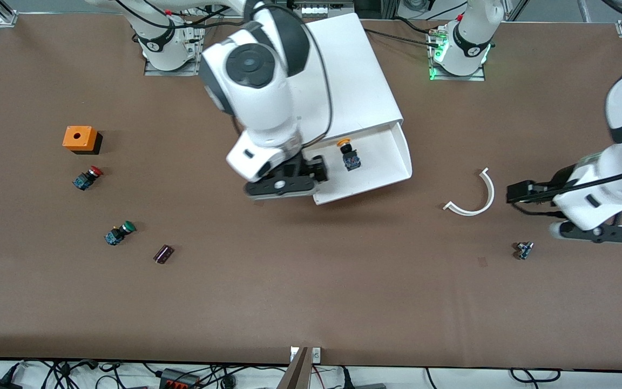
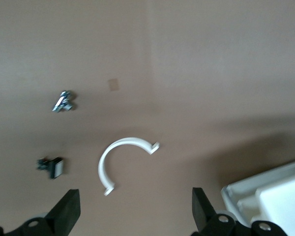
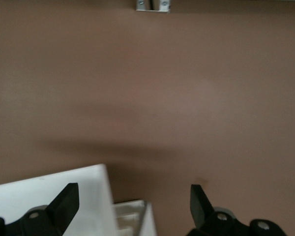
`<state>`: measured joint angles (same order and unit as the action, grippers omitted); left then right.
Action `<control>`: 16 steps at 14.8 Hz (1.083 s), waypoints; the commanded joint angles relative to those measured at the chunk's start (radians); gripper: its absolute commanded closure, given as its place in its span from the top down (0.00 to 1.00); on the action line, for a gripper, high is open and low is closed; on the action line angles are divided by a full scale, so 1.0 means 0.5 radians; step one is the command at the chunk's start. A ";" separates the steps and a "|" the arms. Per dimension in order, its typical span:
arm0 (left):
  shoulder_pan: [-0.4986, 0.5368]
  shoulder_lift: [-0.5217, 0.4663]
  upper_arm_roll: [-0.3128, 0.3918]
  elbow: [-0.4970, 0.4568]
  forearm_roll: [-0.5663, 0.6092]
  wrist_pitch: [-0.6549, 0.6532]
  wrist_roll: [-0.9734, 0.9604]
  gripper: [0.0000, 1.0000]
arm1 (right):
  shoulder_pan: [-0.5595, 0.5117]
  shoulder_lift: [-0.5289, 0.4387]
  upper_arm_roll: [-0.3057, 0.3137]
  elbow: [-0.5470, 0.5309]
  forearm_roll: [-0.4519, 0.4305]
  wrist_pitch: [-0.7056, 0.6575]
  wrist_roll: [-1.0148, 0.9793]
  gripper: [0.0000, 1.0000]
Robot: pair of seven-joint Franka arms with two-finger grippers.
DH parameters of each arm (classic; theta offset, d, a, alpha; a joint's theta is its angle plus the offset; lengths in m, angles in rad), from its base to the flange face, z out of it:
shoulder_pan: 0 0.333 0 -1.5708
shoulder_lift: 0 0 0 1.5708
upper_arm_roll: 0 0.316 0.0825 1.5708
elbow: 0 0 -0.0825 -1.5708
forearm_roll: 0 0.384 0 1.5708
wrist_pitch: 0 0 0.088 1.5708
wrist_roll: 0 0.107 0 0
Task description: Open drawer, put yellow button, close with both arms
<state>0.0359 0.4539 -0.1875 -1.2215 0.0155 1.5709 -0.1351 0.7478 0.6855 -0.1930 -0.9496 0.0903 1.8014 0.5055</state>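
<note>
Overhead, yellow button (image 1: pixel 348 154) lies in open drawer (image 1: pixel 384 173) — unseen by wrist views; both arms' jaws spread

I see brown table (image 1: pixel 311 302) carrying white cabinet (image 1: pixel 343 70), orange box (image 1: pixel 79 138), red button (image 1: pixel 87 178), green button (image 1: pixel 120 233), white arc (image 1: pixel 473 194).

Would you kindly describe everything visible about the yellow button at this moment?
The yellow button is a small push-button switch with a yellow-orange mushroom cap on a dark black-and-blue body. It lies on its side on the floor of the drawer, the white tray pulled out of the white cabinet, with its cap pointing toward the cabinet. Nothing grips it: the right gripper is open over the drawer's corner beside it, apart from the button.
</note>
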 commanded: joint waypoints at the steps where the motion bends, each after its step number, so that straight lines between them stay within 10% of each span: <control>1: -0.016 -0.074 -0.115 -0.247 -0.019 0.251 -0.336 1.00 | -0.124 -0.082 -0.065 -0.031 -0.024 -0.200 -0.307 1.00; 16: -0.636 0.194 -0.143 -0.544 0.003 0.859 -1.316 1.00 | -1.032 -0.530 -0.059 -0.358 0.001 -0.550 -0.774 1.00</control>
<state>-0.2723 0.6016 -0.2602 -1.4103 0.0156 1.9674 -0.7552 0.2925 0.5083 -0.2426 -1.0113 0.0883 1.5131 0.1826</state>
